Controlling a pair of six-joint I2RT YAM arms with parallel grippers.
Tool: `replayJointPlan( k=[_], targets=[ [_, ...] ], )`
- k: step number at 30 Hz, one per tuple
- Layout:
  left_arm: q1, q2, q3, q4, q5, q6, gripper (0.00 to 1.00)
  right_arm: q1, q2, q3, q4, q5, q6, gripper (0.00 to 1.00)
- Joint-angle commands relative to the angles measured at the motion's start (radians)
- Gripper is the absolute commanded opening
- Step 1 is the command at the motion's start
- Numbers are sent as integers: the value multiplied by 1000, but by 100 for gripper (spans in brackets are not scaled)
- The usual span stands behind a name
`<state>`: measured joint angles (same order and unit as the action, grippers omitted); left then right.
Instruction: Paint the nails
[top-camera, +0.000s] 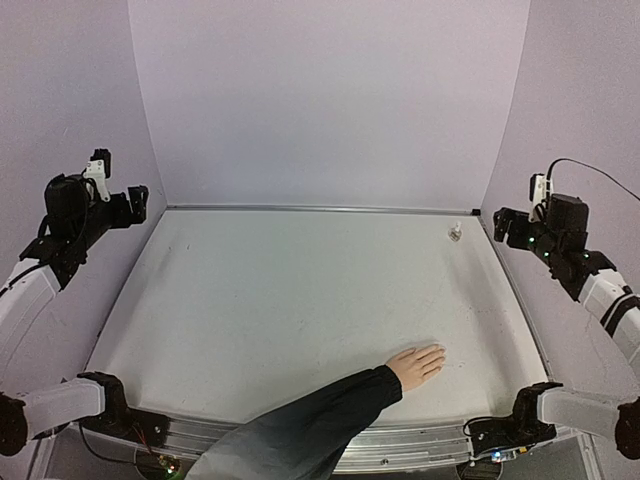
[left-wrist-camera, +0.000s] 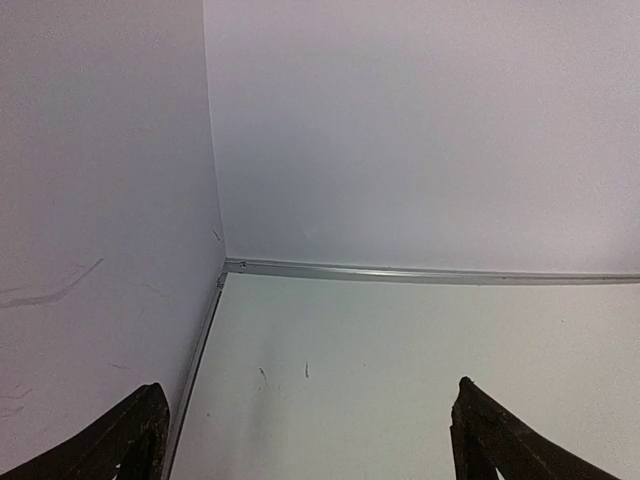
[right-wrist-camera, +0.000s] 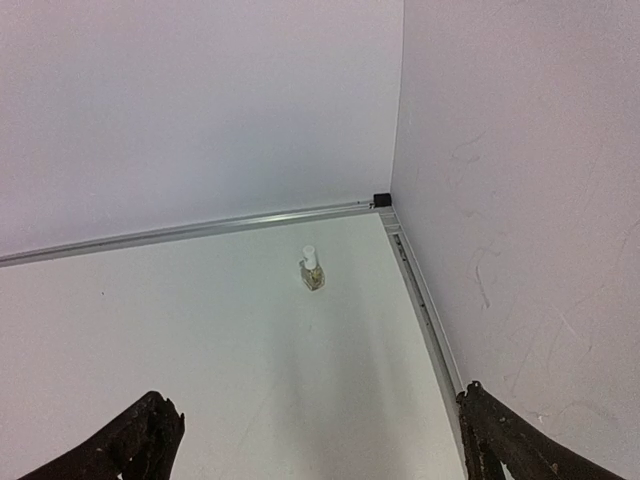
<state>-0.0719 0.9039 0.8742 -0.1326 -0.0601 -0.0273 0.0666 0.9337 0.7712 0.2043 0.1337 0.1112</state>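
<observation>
**A:** How do the grippers stand?

**B:** The left gripper (left-wrist-camera: 307, 390) is released, its jaws spread wide with nothing between them. Its dark, rough-edged fingers (left-wrist-camera: 135, 435) show at the two bottom corners of its own camera's view. The right gripper (right-wrist-camera: 315, 400) is just as wide and just as empty.

**A:** What lies beyond each one?

**B:** The left wrist camera sees only a far corner: the matte white table (left-wrist-camera: 400, 360), a thin silvery rail (left-wrist-camera: 420, 272) along its back edge, and pale lilac walls (left-wrist-camera: 100, 200) with faint scuffs. The right wrist camera catches the bottle (right-wrist-camera: 312, 272). It is small, of clear glass with a white cap, and stands upright near the far right corner. A small black block (right-wrist-camera: 380, 200) sits where the rail meets the side wall.

**A:** And the nails?

**B:** Only the overhead camera shows them. The hand (top-camera: 418, 362) is pale and skin-coloured and lies flat near the table's front edge, right of centre. Its digits stretch towards the right. A long black sleeve (top-camera: 330, 415) in soft folds runs back over the front edge. The nails (top-camera: 438, 352) sit at the fingertips, too small to make out. The hand is well apart from the bottle and from both grippers.
</observation>
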Motion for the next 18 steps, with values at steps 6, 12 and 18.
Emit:
replayJointPlan(
  k=[6, 12, 18],
  targets=[
    [-38, -46, -58, 23, -43, -176, 99, 31, 232, 91, 39, 71, 44, 98],
    [-57, -30, -47, -41, -35, -232, 99, 40, 506, 224, 62, 56, 57, 98],
    [-67, -5, -13, -129, -14, -265, 99, 25, 808, 431, 81, 31, 69, 98]
  ],
)
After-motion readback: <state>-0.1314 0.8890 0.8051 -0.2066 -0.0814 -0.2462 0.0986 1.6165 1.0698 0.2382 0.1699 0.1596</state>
